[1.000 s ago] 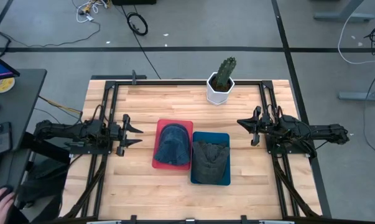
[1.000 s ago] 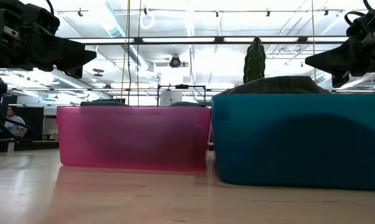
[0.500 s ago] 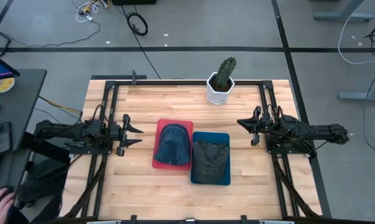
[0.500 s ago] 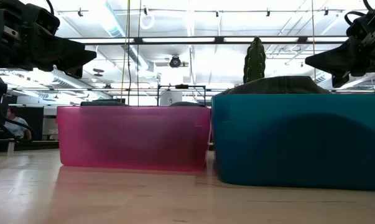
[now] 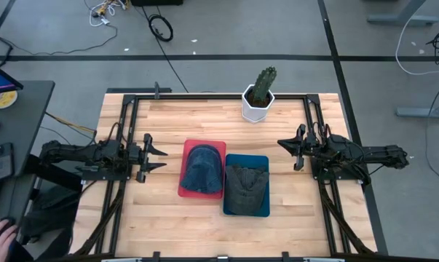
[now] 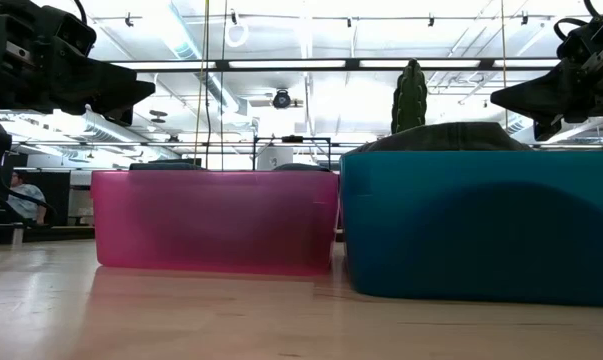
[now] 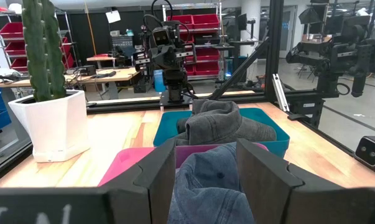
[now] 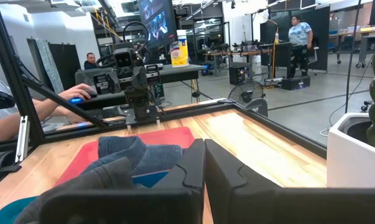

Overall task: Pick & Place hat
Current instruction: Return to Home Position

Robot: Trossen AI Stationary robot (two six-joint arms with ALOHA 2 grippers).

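Observation:
A blue denim hat lies in a red tray at the table's middle. A grey hat lies in the teal tray just right of it, and its crown rises above the tray's rim. My left gripper hovers open to the left of the red tray, pointing at it; the left wrist view looks past it at both hats. My right gripper hovers shut to the right of the trays, beyond the teal one. Neither touches anything.
A cactus in a white pot stands near the table's far edge, behind the trays. Black frame rails run along the table's left, right and far sides. Bare wood lies in front of the trays. People sit at desks in the room beyond.

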